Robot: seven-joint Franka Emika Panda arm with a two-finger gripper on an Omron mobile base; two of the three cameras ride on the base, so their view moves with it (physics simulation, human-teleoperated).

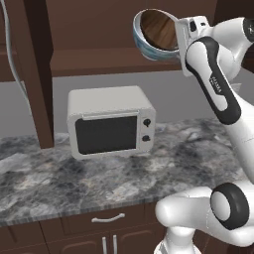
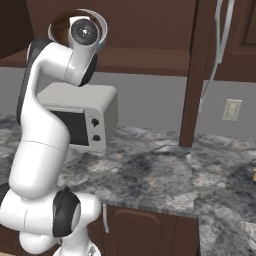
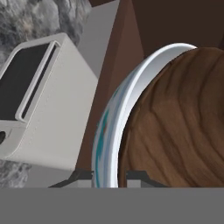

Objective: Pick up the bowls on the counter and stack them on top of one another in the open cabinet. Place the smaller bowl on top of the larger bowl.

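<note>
My gripper (image 1: 177, 40) is raised high in front of the open cabinet (image 1: 99, 62), above the microwave. It is shut on the rim of the larger bowl (image 1: 141, 43), white with a blue-green pattern, which is tipped on its side with its mouth facing the arm. The smaller bowl (image 1: 158, 27), brown and wood-grained, lies nested inside it. In the hand view the gripper (image 3: 109, 178) clamps the white rim of the larger bowl (image 3: 127, 87), with the smaller bowl's grain (image 3: 183, 122) just right of it. In the right base view the arm's wrist covers most of the larger bowl (image 2: 103, 26).
A white microwave (image 1: 110, 121) stands on the grey marbled counter (image 1: 74, 178) below the cabinet shelf (image 2: 150, 60). A dark wooden post (image 1: 42, 74) rises from the counter left of it. Drawers with silver handles (image 1: 107, 218) run under the counter. A wall outlet (image 2: 231, 109) is at the right.
</note>
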